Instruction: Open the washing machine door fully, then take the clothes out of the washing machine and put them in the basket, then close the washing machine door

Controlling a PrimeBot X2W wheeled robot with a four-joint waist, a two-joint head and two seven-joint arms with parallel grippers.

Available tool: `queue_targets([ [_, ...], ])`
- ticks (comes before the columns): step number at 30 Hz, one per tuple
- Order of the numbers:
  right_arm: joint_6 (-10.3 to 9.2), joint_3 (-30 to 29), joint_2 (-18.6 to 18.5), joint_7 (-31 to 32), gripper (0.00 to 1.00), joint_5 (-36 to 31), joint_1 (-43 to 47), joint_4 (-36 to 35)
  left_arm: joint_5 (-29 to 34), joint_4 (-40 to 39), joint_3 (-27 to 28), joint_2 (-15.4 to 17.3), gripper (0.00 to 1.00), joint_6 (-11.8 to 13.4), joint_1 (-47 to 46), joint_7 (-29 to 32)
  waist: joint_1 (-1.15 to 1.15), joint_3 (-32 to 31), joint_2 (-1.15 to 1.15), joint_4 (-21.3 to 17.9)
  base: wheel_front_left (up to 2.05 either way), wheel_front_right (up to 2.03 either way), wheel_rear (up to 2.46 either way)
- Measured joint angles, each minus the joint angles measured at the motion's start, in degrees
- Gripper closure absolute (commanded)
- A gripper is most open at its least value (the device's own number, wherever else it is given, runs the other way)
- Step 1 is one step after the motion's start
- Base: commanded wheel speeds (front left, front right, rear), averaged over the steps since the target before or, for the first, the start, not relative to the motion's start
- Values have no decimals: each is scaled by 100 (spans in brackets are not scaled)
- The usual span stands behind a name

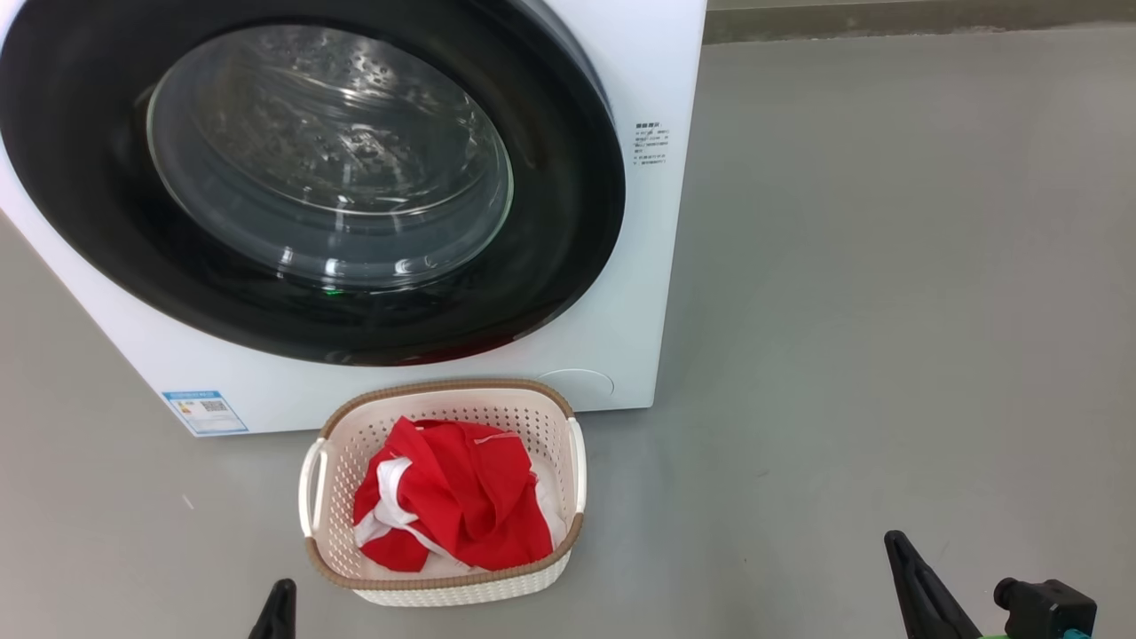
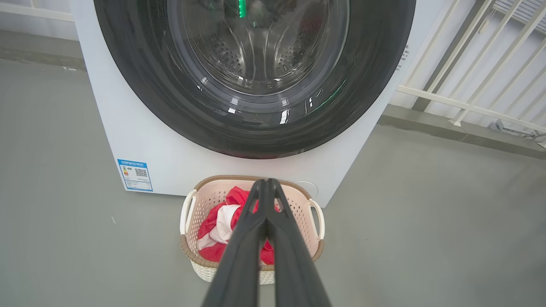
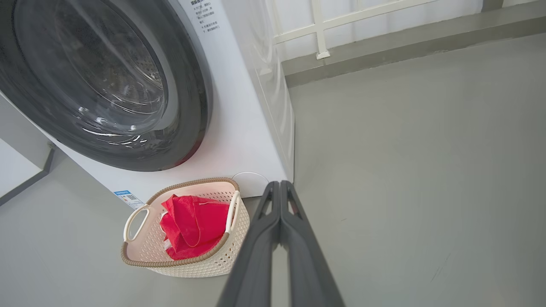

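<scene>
Red clothes [image 1: 453, 493] in basket [image 1: 444, 388], handles [image 1: 311, 484] left–right — door [image 1: 568, 266] closed, left tool [image 2: 265, 183] and right tool [image 3: 279, 184] each pinched together

The washing machine door [image 1: 328, 177] is gleaming: glossy black rim, clear glass. The washing machine [image 1: 657, 53] is showing smooth white panels. The clothes [image 1: 461, 497] are looking like soft red cloth, the basket [image 1: 461, 590] cream plastic.

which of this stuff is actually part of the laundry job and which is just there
Part of the job: washing machine, its door (shut), basket, red clothes in it, left gripper, right gripper.

Just there: blue label on the machine, white railing, grey floor.
</scene>
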Motion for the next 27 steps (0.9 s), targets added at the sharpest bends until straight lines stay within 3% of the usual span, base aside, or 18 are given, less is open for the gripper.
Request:
queue_targets([
  [27,0,-179,19,425,100,1404,-127,-73,-1533,69,35,-22,100,1,-153,416,-1,-28,0,38,0,0,0],
])
